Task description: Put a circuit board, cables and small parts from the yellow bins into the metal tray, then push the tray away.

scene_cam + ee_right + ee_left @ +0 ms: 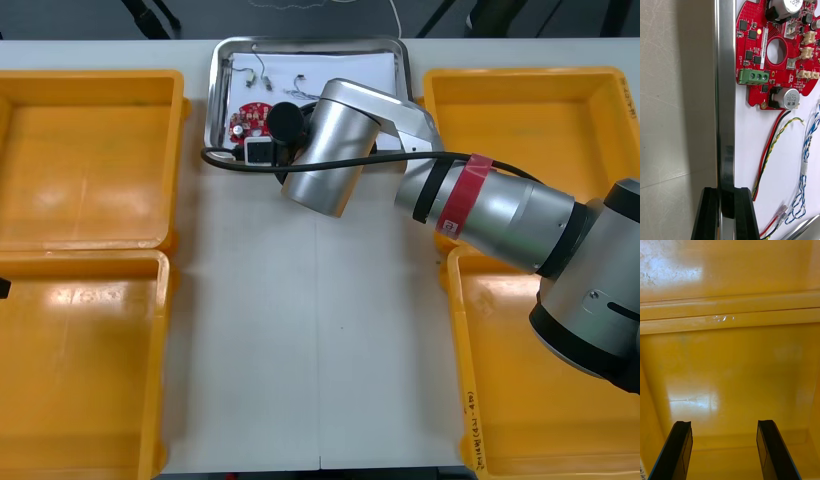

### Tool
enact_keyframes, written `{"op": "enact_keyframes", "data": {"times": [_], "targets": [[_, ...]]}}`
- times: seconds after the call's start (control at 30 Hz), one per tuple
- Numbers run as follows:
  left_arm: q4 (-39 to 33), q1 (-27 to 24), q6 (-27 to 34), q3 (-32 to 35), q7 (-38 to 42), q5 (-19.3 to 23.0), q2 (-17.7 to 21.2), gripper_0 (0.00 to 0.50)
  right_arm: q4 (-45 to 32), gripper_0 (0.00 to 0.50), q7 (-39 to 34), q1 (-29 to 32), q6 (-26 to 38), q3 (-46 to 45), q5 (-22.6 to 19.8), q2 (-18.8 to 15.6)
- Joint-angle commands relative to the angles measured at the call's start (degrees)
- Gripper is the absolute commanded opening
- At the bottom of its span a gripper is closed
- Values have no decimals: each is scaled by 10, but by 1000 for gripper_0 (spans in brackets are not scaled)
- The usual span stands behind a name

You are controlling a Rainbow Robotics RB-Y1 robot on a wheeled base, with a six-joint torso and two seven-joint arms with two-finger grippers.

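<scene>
The right end effector (725,193) clamps the near rim of the metal tray (724,93), which lies beyond it at the worktop's far edge. The left end effector (724,427) hangs open over a yellow bin (730,363).

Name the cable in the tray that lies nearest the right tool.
The red and black cable, running beside the right tool clamped on the metal tray's rim; the twisted blue and white cable lies farther out.
</scene>
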Motion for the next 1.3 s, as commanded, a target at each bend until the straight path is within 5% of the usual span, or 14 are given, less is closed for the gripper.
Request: {"op": "enact_keyframes", "data": {"times": [0.03, 0.43, 0.57, 1.03, 1.3], "targets": [[-15, 11, 4, 18, -23, 4, 24, 500, -4, 135, 19, -34, -7, -18, 7, 10], [-15, 11, 4, 18, -23, 4, 24, 500, -4, 435, 38, -34, -5, -12, 7, 10], [-15, 11, 4, 18, -23, 4, 24, 500, -4, 490, 47, -33, 2, -12, 6, 9], [-15, 11, 4, 18, -23, 4, 24, 500, -42, 500, 68, -34, 52, -41, -3, -1], [-15, 11, 4, 18, -23, 4, 24, 500, -105, 500, 69, -34, 125, -91, -105, -35]]}}
